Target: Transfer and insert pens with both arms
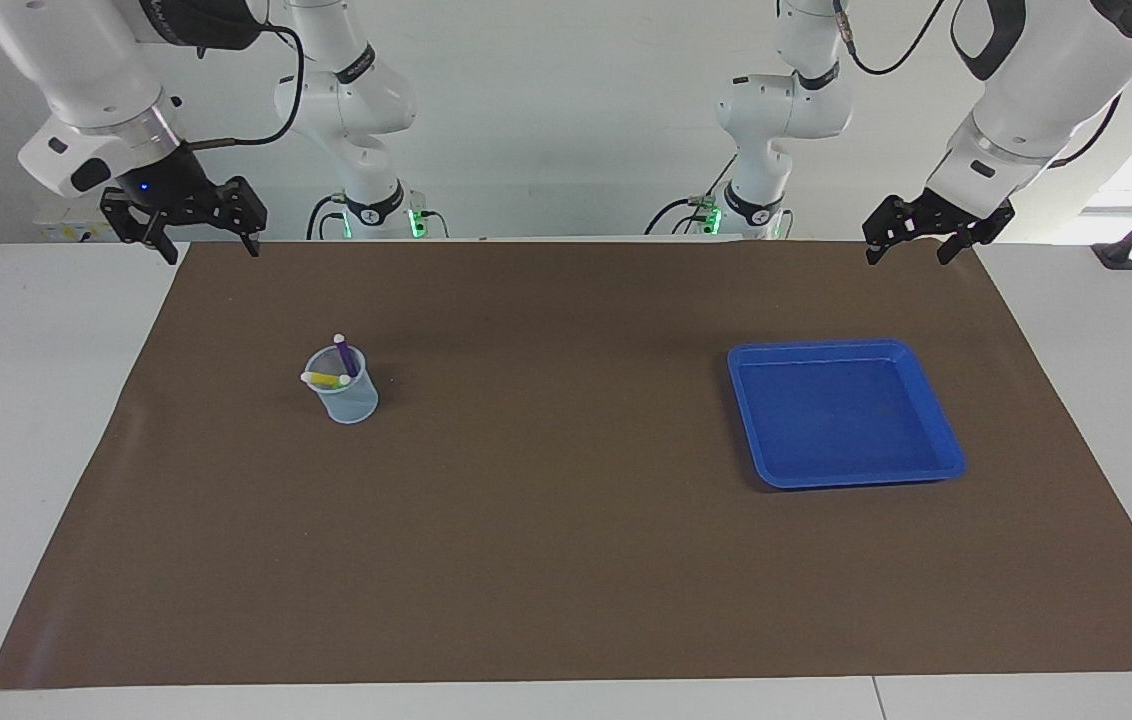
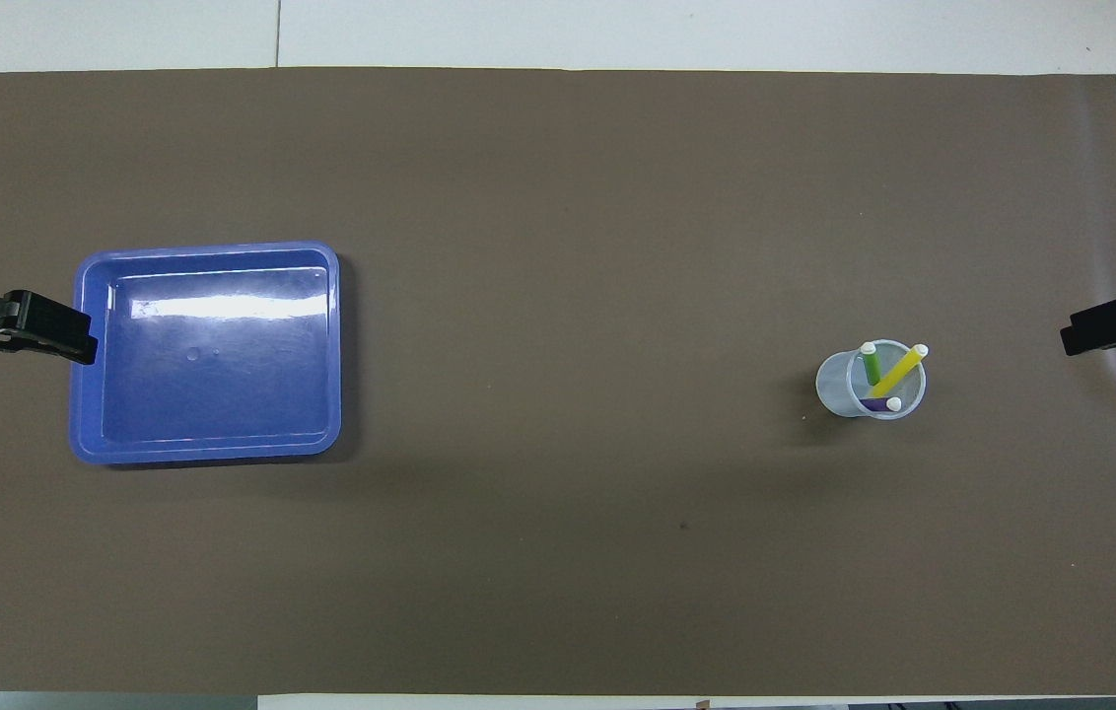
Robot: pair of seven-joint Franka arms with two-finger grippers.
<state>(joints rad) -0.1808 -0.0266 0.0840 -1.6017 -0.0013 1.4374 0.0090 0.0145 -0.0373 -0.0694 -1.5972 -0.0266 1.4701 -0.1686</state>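
Both grippers stand wide and empty: the left gripper [image 1: 912,241] over the mat's [image 1: 566,560] left side, the right gripper [image 1: 194,232] over its right. Three pens [image 2: 881,378] lean in one cup [image 1: 343,395]; one blue tray [image 1: 936,408].

wall [image 1: 566,120]: white | table [image 1: 36,420]: white | mat [image 1: 566,560]: brown

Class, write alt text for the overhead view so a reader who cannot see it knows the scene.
Three pens, green, yellow and purple, stand in a clear cup on a brown mat. An empty blue tray lies toward the left arm's end, and both open end effectors, left and right, sit at the edges.
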